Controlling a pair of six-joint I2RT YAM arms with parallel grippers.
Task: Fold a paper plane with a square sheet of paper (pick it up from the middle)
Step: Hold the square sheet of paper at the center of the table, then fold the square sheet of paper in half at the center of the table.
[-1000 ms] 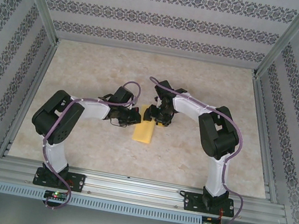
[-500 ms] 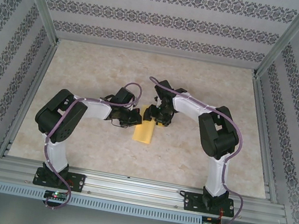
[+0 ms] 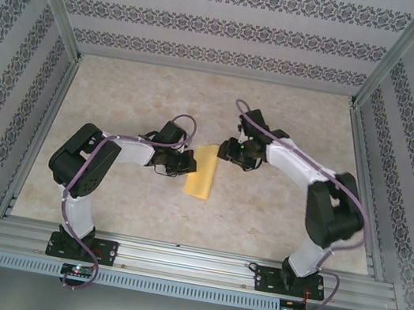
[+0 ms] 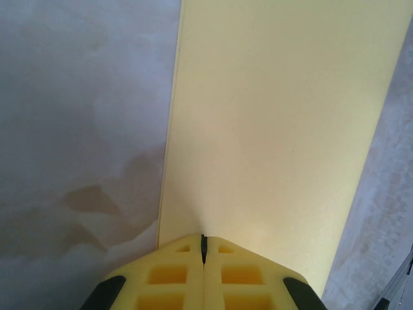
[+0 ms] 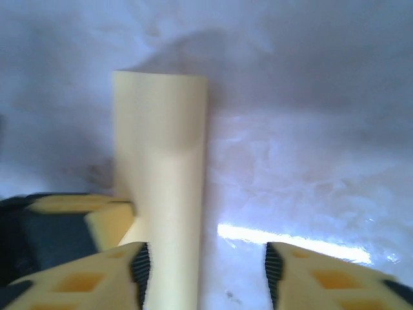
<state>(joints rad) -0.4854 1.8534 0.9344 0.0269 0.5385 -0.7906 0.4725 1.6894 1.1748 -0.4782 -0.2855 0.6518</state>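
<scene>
Both jaws of the left gripper (image 3: 183, 164) are pressed together, holding nothing, its tip at the left edge of the folded yellow paper (image 3: 202, 172), which lies flat on the table (image 3: 276, 215); farther, the right gripper (image 3: 233, 152) stands partly open and empty beside its far end.

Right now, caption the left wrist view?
Closed left fingers touch folded yellow paper lying on a marbled table.

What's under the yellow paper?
The paper lies on the pale marbled table, which shows all around it. The patch of table right beneath is covered, so anything thin hidden there can't be seen.
</scene>
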